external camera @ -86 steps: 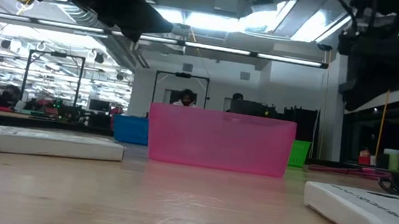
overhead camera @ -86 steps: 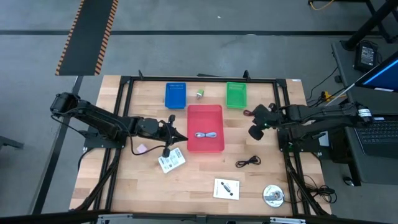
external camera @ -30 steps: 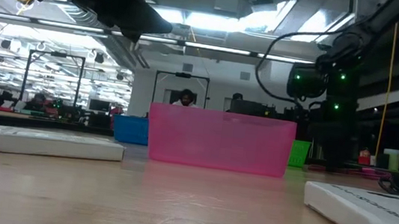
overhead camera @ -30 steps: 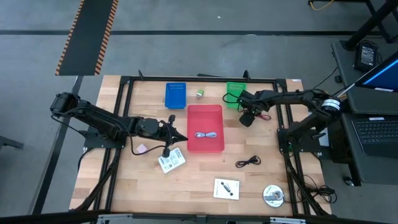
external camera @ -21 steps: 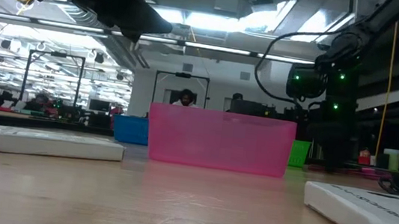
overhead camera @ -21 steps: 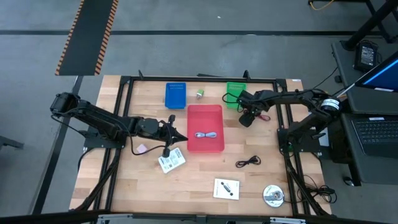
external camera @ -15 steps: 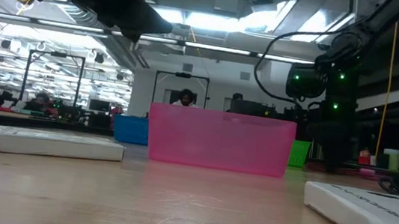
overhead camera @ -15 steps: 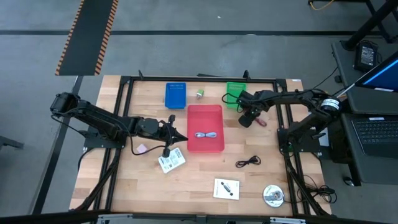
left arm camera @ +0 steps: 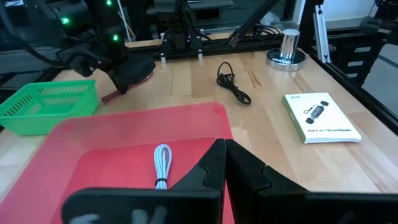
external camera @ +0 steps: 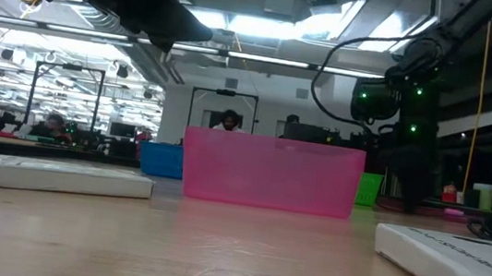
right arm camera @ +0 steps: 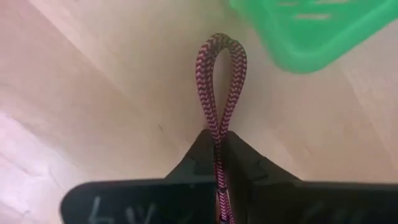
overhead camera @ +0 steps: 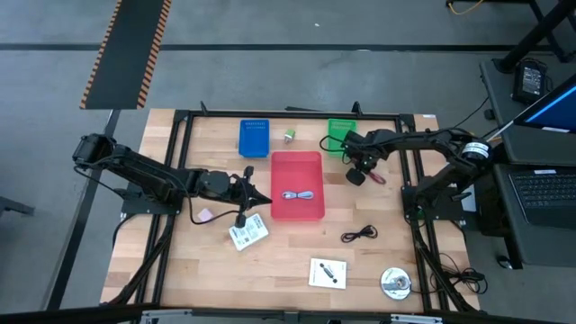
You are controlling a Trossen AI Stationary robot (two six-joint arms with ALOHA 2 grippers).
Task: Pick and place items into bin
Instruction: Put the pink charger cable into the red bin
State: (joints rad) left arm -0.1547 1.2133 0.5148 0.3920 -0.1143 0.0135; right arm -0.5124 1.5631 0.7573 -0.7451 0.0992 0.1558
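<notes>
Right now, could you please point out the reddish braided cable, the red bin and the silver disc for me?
reddish braided cable (right arm camera: 219,74): right wrist view, on its looped end.
red bin (overhead camera: 297,160): high view, on its far rim.
silver disc (overhead camera: 395,283): high view, on its middle.

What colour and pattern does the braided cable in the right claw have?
The looped braided cable is woven pink-red and black in a herringbone pattern, clamped in the right claw; right wrist view shows it best.

Reddish cable (right arm camera: 219,93) tail hidden, seemingly between pincer fingers.
</notes>
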